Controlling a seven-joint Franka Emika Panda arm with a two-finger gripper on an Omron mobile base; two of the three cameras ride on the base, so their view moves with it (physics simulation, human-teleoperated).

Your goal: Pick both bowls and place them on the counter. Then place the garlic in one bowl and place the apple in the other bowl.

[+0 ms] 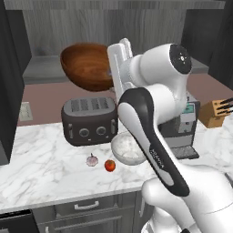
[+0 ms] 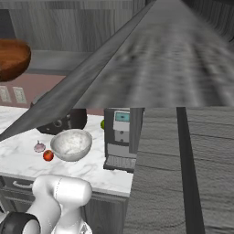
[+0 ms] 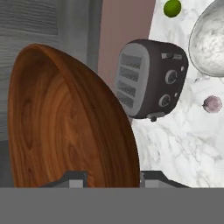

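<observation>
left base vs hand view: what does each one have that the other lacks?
Left base only: the apple on the counter, the knife block, and the coffee machine.
Hand only: a green fruit behind the toaster.
Both: the wooden bowl held up above the toaster, the white marbled bowl, and the garlic.

In your hand camera, the glossy reddish-brown wooden bowl (image 3: 65, 127) looms large on the left, seen edge-on with its rim sweeping down toward the gripper (image 3: 111, 178), whose fingertips barely rise at the bottom. Beyond it, the dark grey four-slot toaster (image 3: 151, 78) sits on the white marble counter with grey veining (image 3: 183, 144). You can see the white marbled bowl (image 3: 210, 41) at the right edge, the small whitish-pink garlic bulb (image 3: 212, 104) just below it, and a small round green fruit (image 3: 172, 8) at the top.
</observation>
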